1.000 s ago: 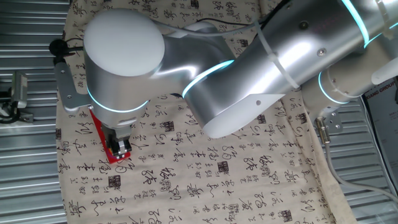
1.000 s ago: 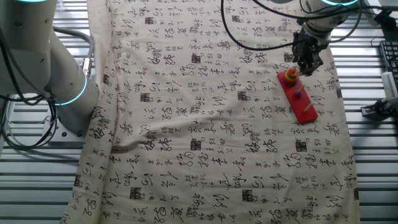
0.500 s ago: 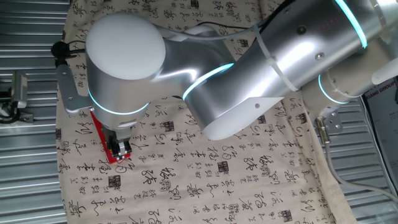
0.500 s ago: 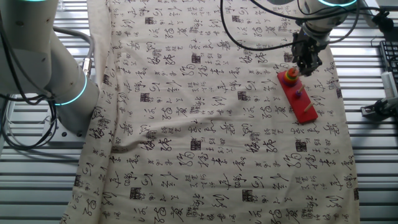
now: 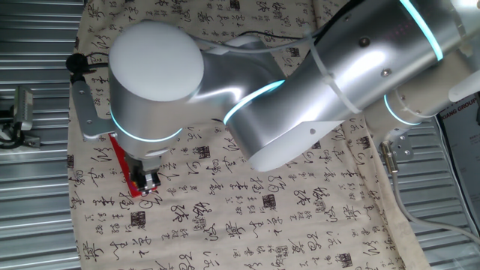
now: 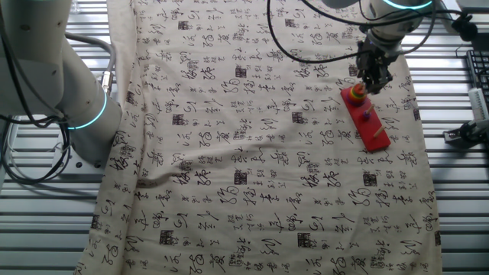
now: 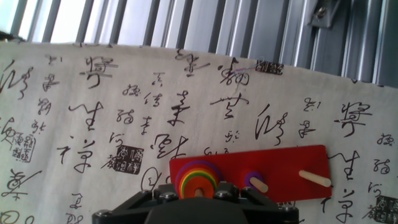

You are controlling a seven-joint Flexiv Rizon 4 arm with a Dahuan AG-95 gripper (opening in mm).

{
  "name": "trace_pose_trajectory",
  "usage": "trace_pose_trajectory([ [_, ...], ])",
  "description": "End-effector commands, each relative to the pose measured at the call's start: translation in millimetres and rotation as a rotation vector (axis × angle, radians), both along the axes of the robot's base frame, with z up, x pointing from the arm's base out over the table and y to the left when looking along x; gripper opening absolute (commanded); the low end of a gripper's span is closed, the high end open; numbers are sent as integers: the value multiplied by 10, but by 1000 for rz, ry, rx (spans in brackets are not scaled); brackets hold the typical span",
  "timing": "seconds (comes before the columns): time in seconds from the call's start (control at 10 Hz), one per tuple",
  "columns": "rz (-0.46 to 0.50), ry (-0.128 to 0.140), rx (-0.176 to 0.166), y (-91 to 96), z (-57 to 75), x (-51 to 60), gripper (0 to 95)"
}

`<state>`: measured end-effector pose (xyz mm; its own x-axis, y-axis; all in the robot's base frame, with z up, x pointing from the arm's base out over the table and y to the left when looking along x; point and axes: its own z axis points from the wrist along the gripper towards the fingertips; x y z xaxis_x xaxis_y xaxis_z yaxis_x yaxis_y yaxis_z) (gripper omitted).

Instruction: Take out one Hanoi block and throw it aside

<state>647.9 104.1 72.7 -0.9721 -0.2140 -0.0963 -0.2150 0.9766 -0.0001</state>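
Hanoi block (image 7: 197, 180) sits in the coloured stack on the left peg of the red board (image 7: 286, 169), right in front of the gripper (image 6: 373, 84), which hangs just above that stack. The fingers are parted. Outward, the board's middle peg (image 7: 257, 183) carries a small purple ring and its right peg (image 7: 314, 179) is bare, all on a calligraphy-printed cloth (image 6: 252, 137). Nothing appears removed yet: grasp, lift and toss remain.
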Motion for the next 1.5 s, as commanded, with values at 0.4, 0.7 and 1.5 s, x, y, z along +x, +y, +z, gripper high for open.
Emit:
trace_pose_trajectory([
  [0.4,1,0,0,-1,-24,-5,380],
  [0.7,4,-3,0,-7,-46,-20,380],
  [1.5,4,-3,0,-6,-84,-21,380],
])
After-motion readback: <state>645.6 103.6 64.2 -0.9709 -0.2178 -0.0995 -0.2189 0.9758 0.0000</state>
